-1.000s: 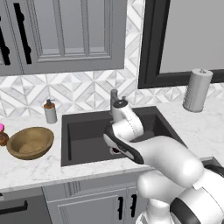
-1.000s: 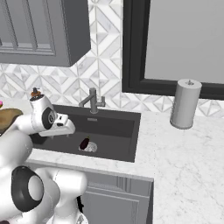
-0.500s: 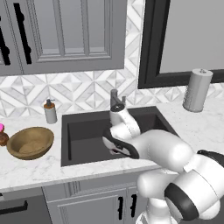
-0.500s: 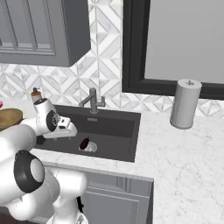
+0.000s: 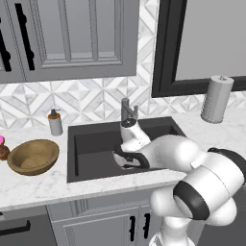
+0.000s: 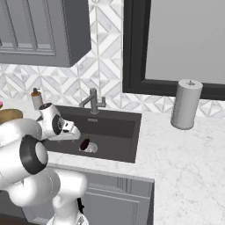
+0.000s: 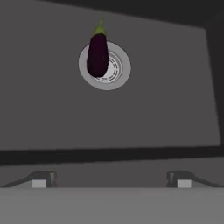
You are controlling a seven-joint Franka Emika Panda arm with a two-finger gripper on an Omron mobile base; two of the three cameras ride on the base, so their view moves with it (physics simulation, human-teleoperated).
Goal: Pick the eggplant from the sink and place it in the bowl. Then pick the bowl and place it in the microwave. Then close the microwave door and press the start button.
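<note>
Sink floor: the dark grey rectangular sink basin (image 7: 52,118) lies bare between the wide-open gripper (image 7: 111,179) and the small dark purple eggplant (image 7: 97,54) on the round silver drain (image 7: 119,70).
Behind: grey metal faucet (image 5: 128,112) rises at the back rim.
Left worktop: wide wooden bowl (image 5: 32,156) stands well apart from the basin.

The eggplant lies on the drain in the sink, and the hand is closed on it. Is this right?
Not quite. The eggplant does lie on the drain in the sink, but the hand is open and apart from it, as the hand view shows.
</note>
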